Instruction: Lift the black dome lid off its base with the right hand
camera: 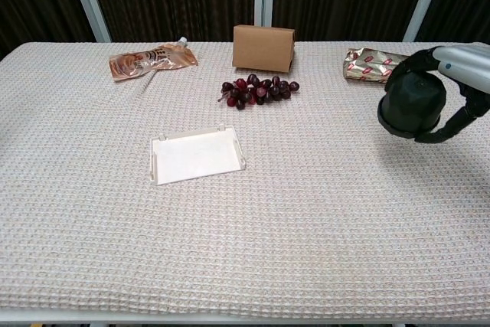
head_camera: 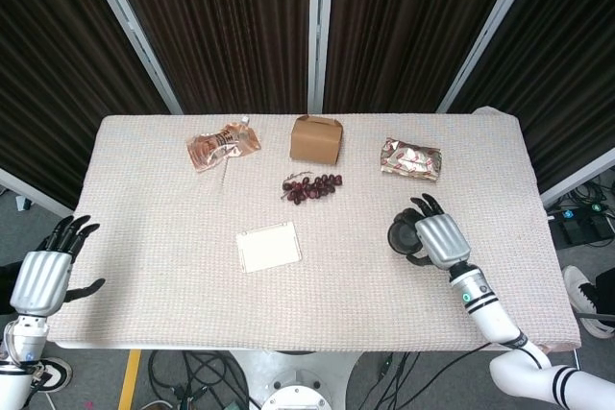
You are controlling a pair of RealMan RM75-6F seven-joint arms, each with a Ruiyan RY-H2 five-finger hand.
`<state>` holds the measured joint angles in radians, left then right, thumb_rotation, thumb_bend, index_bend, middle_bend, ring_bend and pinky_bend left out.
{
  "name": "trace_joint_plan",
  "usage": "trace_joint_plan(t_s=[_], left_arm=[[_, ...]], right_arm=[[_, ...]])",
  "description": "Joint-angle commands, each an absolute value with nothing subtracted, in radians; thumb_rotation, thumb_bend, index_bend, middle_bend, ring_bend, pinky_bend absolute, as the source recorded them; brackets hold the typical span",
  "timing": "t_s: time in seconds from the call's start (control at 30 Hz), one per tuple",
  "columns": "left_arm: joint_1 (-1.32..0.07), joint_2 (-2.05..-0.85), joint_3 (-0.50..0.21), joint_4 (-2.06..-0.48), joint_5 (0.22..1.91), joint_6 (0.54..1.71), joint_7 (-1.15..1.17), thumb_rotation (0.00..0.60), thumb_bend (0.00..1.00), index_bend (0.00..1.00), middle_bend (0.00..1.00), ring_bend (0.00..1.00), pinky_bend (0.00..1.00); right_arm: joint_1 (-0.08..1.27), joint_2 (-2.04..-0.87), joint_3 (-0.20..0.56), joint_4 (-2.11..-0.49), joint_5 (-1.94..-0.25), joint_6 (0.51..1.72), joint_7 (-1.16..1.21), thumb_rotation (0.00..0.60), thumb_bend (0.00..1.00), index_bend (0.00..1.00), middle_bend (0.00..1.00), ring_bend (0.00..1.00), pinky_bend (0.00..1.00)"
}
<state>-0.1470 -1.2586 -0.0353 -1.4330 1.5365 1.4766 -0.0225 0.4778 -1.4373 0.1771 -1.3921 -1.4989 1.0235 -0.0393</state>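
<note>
With the right robot hand (camera: 452, 86) wrapped around the black dome lid (camera: 411, 104) at the surface's right side, the lid is already held free in the air, with no base to clear.

You get bright, even overhead light on the table (head_camera: 173, 266), with only soft, short shadows under objects. Both views are sharp, without glare. The dark curtains (head_camera: 221, 26) behind swallow detail; edges bend slightly.

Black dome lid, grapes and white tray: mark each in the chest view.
black dome lid (camera: 411, 105), chest view, front wall
grapes (camera: 256, 90), chest view, middle of bunch
white tray (camera: 196, 156), chest view, flat floor
</note>
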Motion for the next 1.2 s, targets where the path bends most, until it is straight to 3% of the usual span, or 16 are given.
trace_joint_plan(t_s=[0.03,0.13,0.23,0.47,0.57,0.83,1.0,1.2], left_arm=[[-0.151,-1.265,-0.032,-1.429,1.539,1.47,-0.018,0.6,0.02,0.17,0.11,0.08,0.3],[-0.152,-1.268,-0.032,-1.428,1.538,1.467,-0.016,0.6,0.02,0.17,0.11,0.08,0.3],[-0.151,-1.269,-0.031,-1.427,1.536,1.466,-0.017,0.6,0.02,0.17,0.11,0.08,0.3],[-0.148,-1.264,-0.029,-1.433,1.541,1.473,-0.02,0.6,0.02,0.17,0.11,0.08,0.3],[-0.146,-1.264,-0.028,-1.431,1.541,1.475,-0.022,0.6,0.02,0.17,0.11,0.08,0.3],[-0.149,-1.267,-0.029,-1.424,1.543,1.474,-0.032,0.6,0.02,0.17,0.11,0.08,0.3],[-0.145,-1.266,-0.03,-1.422,1.538,1.476,-0.033,0.6,0.02,0.17,0.11,0.08,0.3],[-0.147,-1.262,-0.036,-1.432,1.531,1.474,-0.036,0.6,0.02,0.17,0.11,0.08,0.3]], right_arm=[[0.436,-1.268,0.281,-1.821,-1.794,1.612,-0.032,0.6,0.1,0.4,0.45,0.09,0.0],[0.39,-1.242,0.281,-1.862,-1.867,1.714,-0.072,0.6,0.1,0.4,0.45,0.09,0.0],[0.382,-1.278,0.248,-1.799,-1.811,1.665,-0.112,0.6,0.1,0.4,0.45,0.09,0.0],[0.467,-1.501,0.137,-1.393,-1.449,1.18,-0.242,0.6,0.1,0.4,0.45,0.09,0.0],[0.479,-1.55,0.122,-1.32,-1.42,1.126,-0.219,0.6,0.1,0.4,0.45,0.09,0.0],[0.496,-1.487,0.19,-1.375,-1.417,1.179,-0.185,0.6,0.1,0.4,0.45,0.09,0.0],[0.561,-1.455,0.189,-1.487,-1.392,1.056,-0.222,0.6,0.1,0.4,0.45,0.09,0.0],[0.662,-1.521,0.173,-1.609,-1.354,0.921,-0.362,0.6,0.1,0.4,0.45,0.1,0.0]])
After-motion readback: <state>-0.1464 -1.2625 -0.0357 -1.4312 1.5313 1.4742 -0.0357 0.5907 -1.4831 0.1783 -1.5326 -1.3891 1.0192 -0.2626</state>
